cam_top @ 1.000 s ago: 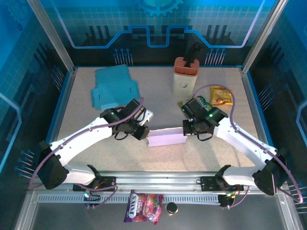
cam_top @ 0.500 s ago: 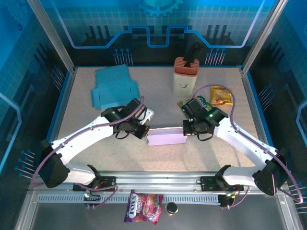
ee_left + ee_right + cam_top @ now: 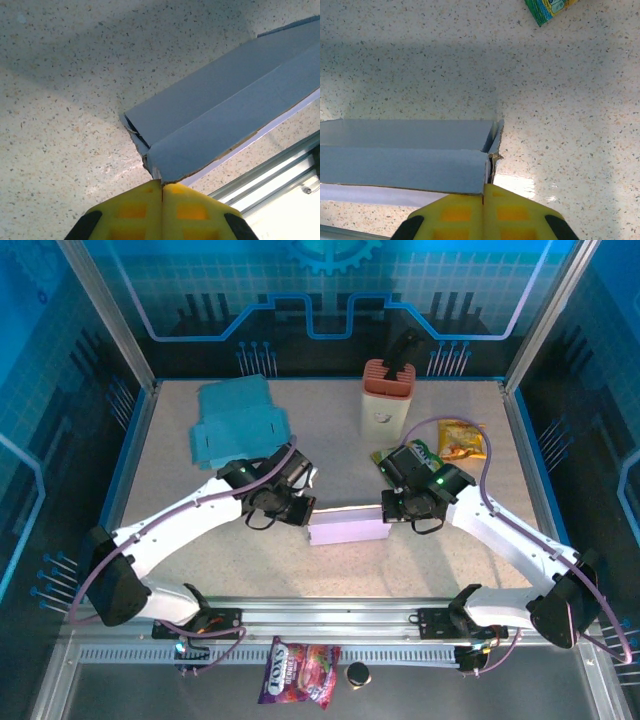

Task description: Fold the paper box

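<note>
Shifted closer to the paper box [image 3: 348, 529], the left arm [image 3: 190, 515] sets its left gripper [image 3: 161, 186], fingers pressed together, against the corner just ahead. The right gripper [image 3: 485, 189], likewise clenched empty, touches the opposite end wall.

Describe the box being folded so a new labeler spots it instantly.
On the speckled table, look at the middle, between the two white arms. The paper box lies there, a long, low pale-lavender strip, its ends touched by the left fingers and right fingers. The blue cardboard sheets at the far left lie flat.
</note>
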{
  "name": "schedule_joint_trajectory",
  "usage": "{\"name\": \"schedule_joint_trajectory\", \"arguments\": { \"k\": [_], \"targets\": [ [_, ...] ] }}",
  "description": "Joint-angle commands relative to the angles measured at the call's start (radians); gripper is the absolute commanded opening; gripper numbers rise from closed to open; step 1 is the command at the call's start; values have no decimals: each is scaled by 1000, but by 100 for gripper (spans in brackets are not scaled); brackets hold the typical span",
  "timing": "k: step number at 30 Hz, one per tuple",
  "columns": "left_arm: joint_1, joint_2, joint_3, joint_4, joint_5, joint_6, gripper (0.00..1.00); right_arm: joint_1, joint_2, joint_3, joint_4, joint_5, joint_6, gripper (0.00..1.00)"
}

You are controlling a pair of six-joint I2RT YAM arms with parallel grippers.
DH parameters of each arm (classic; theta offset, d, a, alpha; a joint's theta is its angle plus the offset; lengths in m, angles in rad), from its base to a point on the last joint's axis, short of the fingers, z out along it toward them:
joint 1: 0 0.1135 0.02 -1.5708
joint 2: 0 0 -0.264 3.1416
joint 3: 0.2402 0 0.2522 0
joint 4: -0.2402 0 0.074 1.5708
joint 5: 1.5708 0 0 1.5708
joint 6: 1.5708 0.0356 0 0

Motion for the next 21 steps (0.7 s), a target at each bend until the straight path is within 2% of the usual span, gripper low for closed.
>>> {"name": "schedule_joint_trajectory", "arguments": {
  "k": [1, 12, 21],
  "targets": [
    [-14, 29, 42, -24, 61, -83, 0, 18, -5, -12, -20, -16, 15, 0],
    [-9, 66, 85, -53, 91, -170, 0, 19, -13, -14, -25, -12, 16, 0],
    [-6, 37, 20, 12, 73, -194, 0, 19, -23, -26, -24, -13, 22, 0]
  ]
}}
